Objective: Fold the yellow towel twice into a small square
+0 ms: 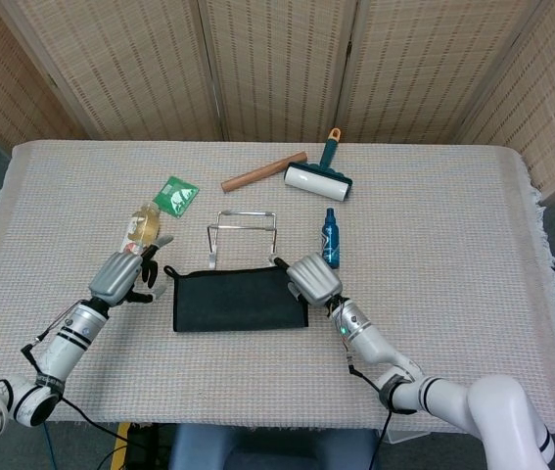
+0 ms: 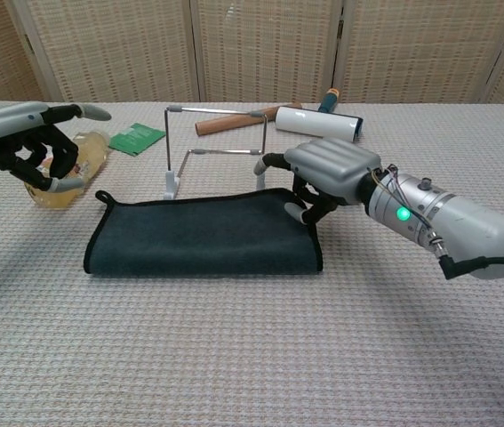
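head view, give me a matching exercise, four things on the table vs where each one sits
Things:
1. towel
2. lint roller
3. blue bottle
4. green packet

Places:
A. far side of the table, beside the wooden stick
B. lying just right of the wire rack
C. folded flat between the two hands
D. left of the rack, above the clear bottle

Pairs: 1-C, 2-A, 3-B, 4-D
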